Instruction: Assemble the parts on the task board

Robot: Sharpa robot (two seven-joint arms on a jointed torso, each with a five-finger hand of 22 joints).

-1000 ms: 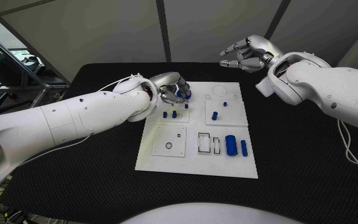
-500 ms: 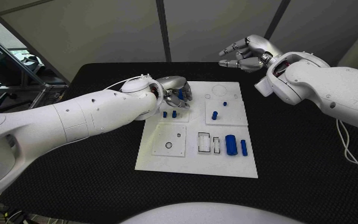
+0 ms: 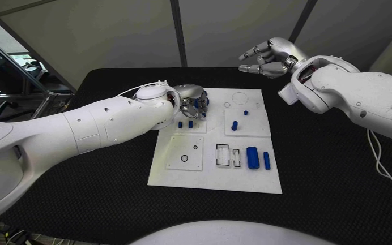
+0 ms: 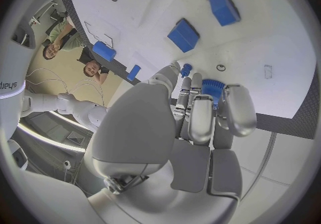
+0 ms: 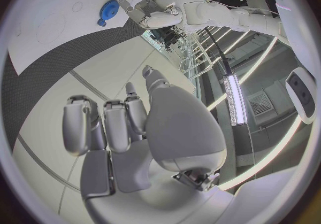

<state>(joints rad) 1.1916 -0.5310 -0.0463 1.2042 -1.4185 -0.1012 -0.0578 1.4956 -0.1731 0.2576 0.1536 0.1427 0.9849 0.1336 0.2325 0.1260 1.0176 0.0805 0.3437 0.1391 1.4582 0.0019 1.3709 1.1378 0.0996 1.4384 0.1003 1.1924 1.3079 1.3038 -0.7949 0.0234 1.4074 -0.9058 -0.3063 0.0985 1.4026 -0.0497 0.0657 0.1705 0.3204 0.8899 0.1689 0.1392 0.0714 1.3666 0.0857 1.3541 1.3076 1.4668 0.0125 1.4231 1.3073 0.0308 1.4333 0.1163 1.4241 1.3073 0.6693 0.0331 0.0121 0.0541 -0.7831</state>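
1. Now our left hand [image 3: 191,102] reaches over the far left corner of the task board [image 3: 245,180], fingers [image 4: 200,120] pinching a blue part [image 4: 213,87].
2. Our right hand [image 3: 268,59] hangs raised beyond the board's far edge, fingers curled, holding nothing.

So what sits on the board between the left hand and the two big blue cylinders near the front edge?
In the head view, two small blue pegs stand between the left hand and the cylinders; then white board.

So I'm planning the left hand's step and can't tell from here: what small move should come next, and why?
Probably a short, slow lowering of the left hand to seat its part. The left wrist view shows a small blue part pinched at the fingertips, close above the far end of the task board. The right hand hangs clear, beyond the board. Whether the part is lined up with its seat I cannot tell.
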